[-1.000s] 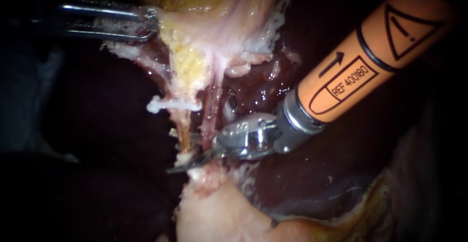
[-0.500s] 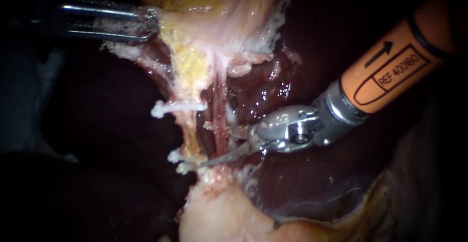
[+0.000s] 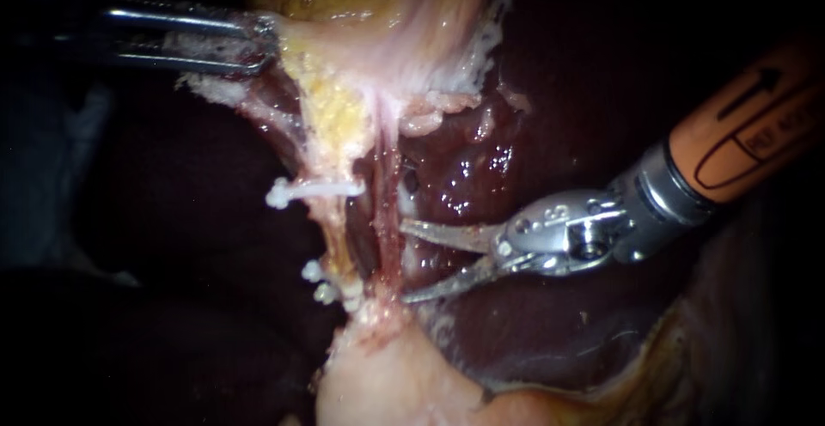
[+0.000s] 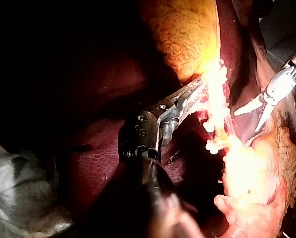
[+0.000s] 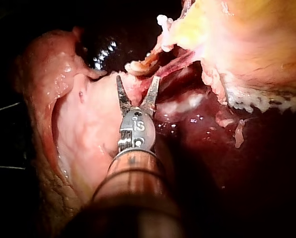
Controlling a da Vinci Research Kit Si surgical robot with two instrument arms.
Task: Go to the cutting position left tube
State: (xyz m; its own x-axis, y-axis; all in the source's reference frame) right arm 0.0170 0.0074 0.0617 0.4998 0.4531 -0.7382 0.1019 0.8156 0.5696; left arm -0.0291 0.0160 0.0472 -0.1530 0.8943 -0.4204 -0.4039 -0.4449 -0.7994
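In the endoscope view two thin tubes run down side by side from the pale gallbladder tissue (image 3: 378, 39). The yellowish left tube (image 3: 337, 235) carries a white clip (image 3: 311, 191) higher up and two more clips (image 3: 316, 282) lower down. The reddish right tube (image 3: 388, 211) lies beside it. My right instrument (image 3: 403, 263) comes in from the right on an orange shaft, its two thin blades open with their tips just right of the right tube and nothing gripped. My left instrument (image 3: 258, 44) is shut on the gallbladder tissue's edge, holding it taut; the left wrist view shows the same grip by my left instrument (image 4: 197, 93).
Dark red liver (image 3: 481, 168) lies behind and to the right of the tubes. A pale fleshy mass (image 3: 387, 374) sits below them. In the right wrist view my right instrument's (image 5: 138, 82) open blades point at the lower end of the reddish right tube.
My right instrument has drawn back to the right, away from the lower part of the left tube, and its blades have stayed open. The lower clips now show. My left instrument has held still.
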